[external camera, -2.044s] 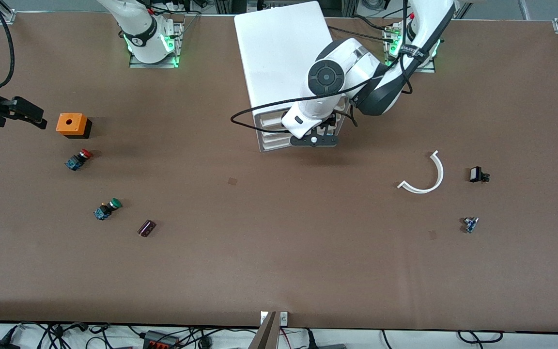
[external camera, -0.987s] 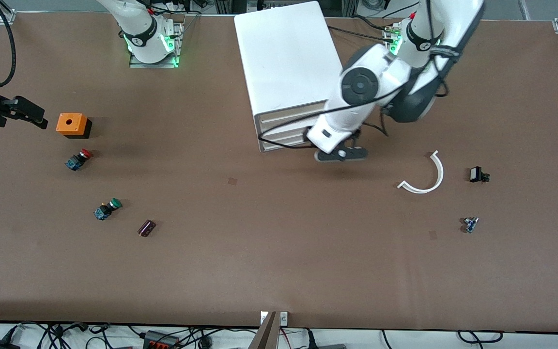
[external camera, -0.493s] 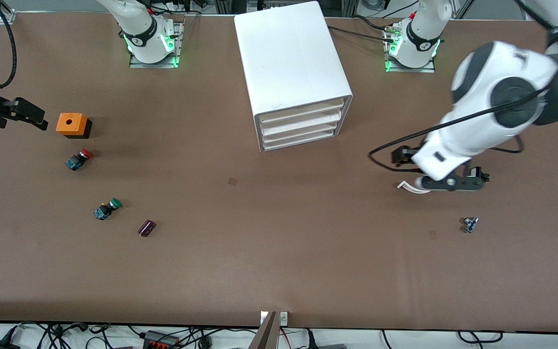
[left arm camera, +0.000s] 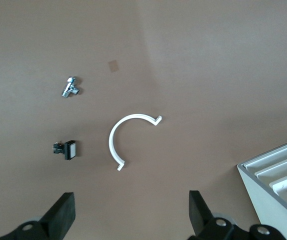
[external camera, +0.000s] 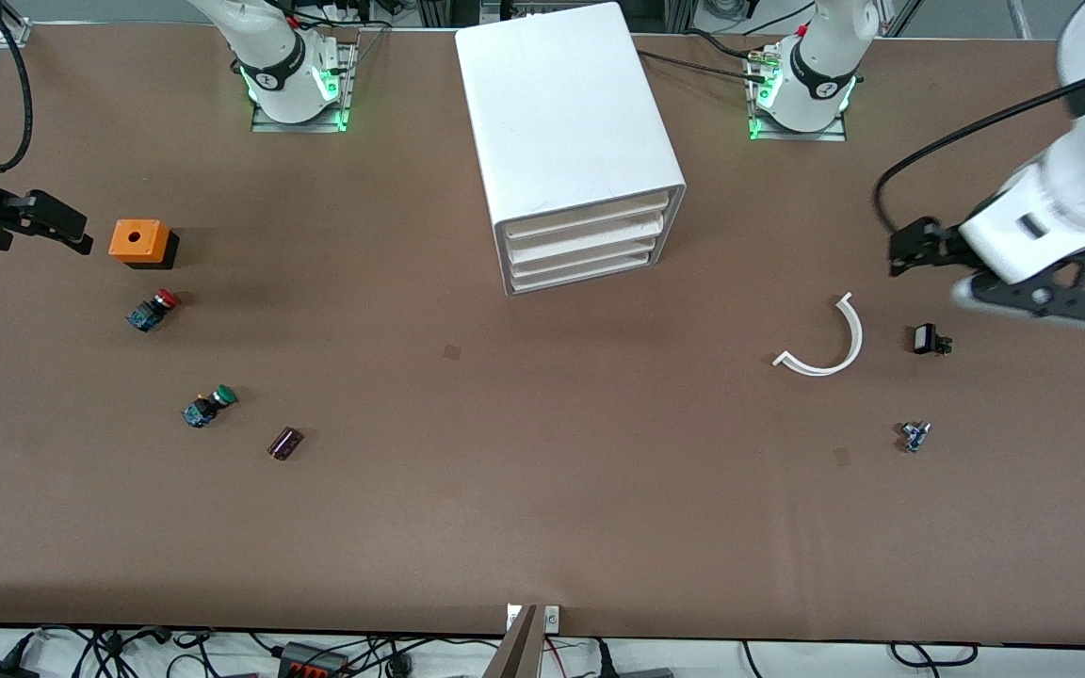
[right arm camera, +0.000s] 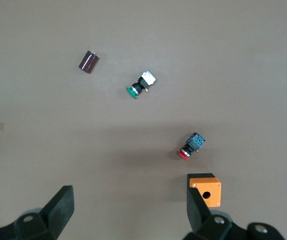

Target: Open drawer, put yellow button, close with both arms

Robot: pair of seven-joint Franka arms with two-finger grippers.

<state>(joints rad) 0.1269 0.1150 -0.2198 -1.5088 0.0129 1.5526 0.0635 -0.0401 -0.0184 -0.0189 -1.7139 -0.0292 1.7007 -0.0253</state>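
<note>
The white cabinet (external camera: 566, 122) stands mid-table near the arms' bases, with the drawer (external camera: 590, 212) uppermost of its stacked trays and flush with the others. A corner of the cabinet (left arm camera: 278, 175) shows in the left wrist view. The yellow button is out of view. My left gripper (external camera: 1032, 297) (left arm camera: 131, 205) hangs open and holds nothing, over bare table at the left arm's end, beside a small black part (external camera: 929, 339). My right gripper (external camera: 43, 221) (right arm camera: 128, 200) is open with nothing in it, beside the orange box (external camera: 137, 242) at the right arm's end.
A white curved strip (external camera: 830, 344) and a small blue-metal part (external camera: 914, 435) lie toward the left arm's end. A red-capped button (external camera: 153, 309), a green-capped button (external camera: 208, 405) and a dark cylinder (external camera: 284, 443) lie toward the right arm's end.
The left arm swung away from the cabinet's drawer fronts toward its own end of the table, passing over the curved strip. The right arm stayed still.
</note>
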